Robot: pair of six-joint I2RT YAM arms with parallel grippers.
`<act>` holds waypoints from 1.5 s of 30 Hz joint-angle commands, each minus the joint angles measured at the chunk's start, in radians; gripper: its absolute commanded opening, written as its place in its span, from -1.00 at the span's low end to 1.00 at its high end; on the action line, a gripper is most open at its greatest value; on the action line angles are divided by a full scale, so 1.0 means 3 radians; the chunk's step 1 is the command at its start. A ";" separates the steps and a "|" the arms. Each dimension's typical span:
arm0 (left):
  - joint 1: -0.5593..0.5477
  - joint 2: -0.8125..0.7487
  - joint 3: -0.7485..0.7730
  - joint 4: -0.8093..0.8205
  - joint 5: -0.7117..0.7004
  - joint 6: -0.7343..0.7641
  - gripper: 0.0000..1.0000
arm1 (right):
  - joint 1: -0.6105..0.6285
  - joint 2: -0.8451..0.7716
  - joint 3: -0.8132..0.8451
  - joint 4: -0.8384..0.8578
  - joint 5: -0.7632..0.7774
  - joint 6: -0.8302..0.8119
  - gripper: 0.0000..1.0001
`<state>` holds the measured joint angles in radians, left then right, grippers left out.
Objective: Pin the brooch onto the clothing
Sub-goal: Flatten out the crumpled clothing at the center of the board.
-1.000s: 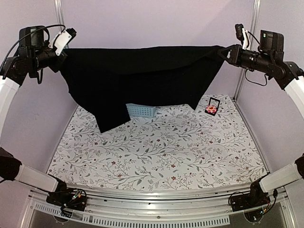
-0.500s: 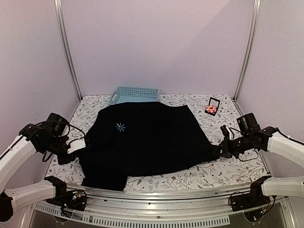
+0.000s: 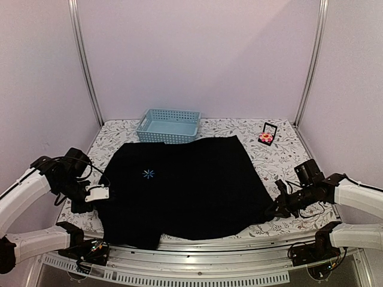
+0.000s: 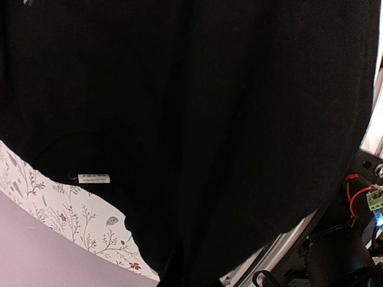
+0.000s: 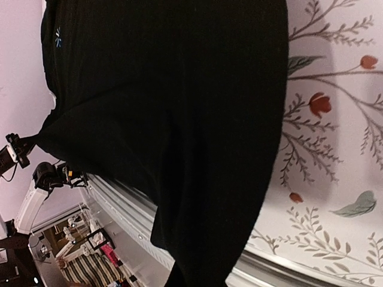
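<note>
The left tool (image 3: 99, 192) and right tool (image 3: 277, 207) each pinch an edge of the clothing (image 3: 191, 179), at its 9 and 3 o'clock. It lies spread on the counter (image 3: 287, 164), so laying-out seems nearly finished. Next, both tools should release, and 1 should fetch the brooch (image 3: 265, 137) at 1 o'clock.

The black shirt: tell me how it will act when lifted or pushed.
The shirt is probably floppy: its near hem droops over the table edge. Pushed, it would likely bunch rather than slide whole, since soft folds show beside the right gripper.
</note>
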<state>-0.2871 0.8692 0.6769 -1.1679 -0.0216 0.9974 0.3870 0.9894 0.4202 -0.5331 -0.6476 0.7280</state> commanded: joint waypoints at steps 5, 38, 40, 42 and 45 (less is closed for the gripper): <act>-0.0022 0.0163 0.0219 -0.0155 -0.0100 0.0190 -1.00 | 0.0541 -0.0092 0.0378 -0.0850 0.0139 0.0325 -1.00; 0.0118 0.3226 0.2140 0.2603 -0.1088 -0.0870 -0.43 | 0.0348 0.4069 0.4404 -0.0003 0.2682 -0.1545 0.05; 0.0114 0.3477 0.2254 0.2834 -0.1112 -0.0834 -0.44 | 0.0335 0.4321 0.4462 0.0022 0.2743 -0.1543 0.02; 0.0106 0.3716 0.2408 0.3083 -0.1246 -0.0844 -0.54 | 0.0299 0.4467 0.4475 0.0006 0.2787 -0.1490 0.01; 0.0086 0.3910 0.2714 0.3182 -0.1142 -0.0844 -0.50 | 0.0217 0.4570 0.4387 -0.0017 0.2744 -0.1331 0.00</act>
<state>-0.2607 1.9896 1.3914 -0.3687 -0.3744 0.7589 0.4854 2.3020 1.7535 -0.5285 0.1623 0.3012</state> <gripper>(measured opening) 0.228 0.500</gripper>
